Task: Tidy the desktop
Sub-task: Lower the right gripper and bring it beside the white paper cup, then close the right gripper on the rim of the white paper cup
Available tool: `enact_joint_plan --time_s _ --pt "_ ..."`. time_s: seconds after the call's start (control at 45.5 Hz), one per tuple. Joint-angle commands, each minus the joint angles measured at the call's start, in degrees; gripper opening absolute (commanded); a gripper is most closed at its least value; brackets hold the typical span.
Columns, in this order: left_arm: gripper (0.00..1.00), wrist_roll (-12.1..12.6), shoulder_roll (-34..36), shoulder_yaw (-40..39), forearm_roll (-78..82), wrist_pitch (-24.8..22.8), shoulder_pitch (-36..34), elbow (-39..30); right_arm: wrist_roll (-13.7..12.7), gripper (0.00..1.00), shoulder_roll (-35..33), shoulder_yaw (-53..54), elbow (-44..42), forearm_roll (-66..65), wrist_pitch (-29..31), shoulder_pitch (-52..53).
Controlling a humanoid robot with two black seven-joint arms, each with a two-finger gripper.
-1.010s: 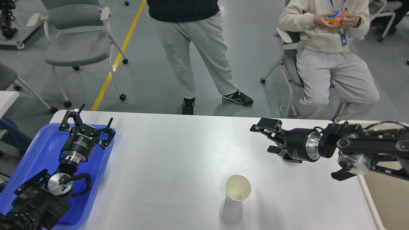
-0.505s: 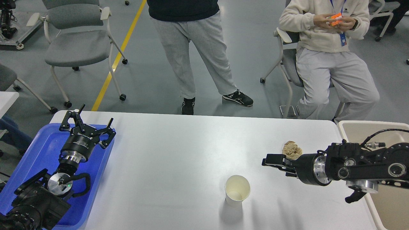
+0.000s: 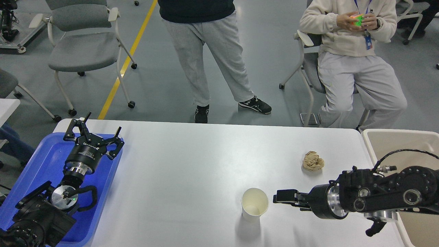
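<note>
Two arms: both were in view over the tabletop [image 3: 192, 164], the broad white surface to be tidied, which spread between and beneath them.
Left jaws [image 3: 92, 132]: they stood spread wide and held nothing, poised over the far part of the blue tray [image 3: 31, 171] at the tabletop's left edge; judged a parked pose that left the middle free.
Open room: from the left jaws rightward the tabletop lay bare as far as the paper cup [image 3: 254, 204], giving wide clearance.
Paper cup: it stood upright, mouth up, just left of the right jaws [image 3: 286, 198] and apart from them.
Right jaws: they slanted steeply down and pointed at the cup, seemingly lined up to take it; seen edge-on and dark, their opening could not be told, and nothing showed in them.
Crumpled paper [image 3: 312, 160]: it lay beyond the right jaws, untouched.
Beige bin [image 3: 394, 140]: it sat off the tabletop's right edge, behind the right arm, a likely drop place.
</note>
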Motion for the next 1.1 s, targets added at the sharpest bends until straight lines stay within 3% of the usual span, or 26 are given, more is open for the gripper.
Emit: enact_joint_plan --time_s 0.0,0.791,1.076 --pt "1.0 0.0 0.0 0.0 0.0 0.0 0.0 0.0 0.1 1.0 2.9 0.6 -0.2 1.4 0.1 -0.9" --pt "1.0 0.0 0.0 0.0 0.0 0.0 0.0 0.0 0.1 1.0 8.4 1.4 -4.1 4.6 0.2 -1.5" --pt "1.0 0.1 0.0 0.0 0.0 0.0 0.0 0.0 0.1 1.0 10.6 2.9 -9.3 4.6 0.2 -4.6"
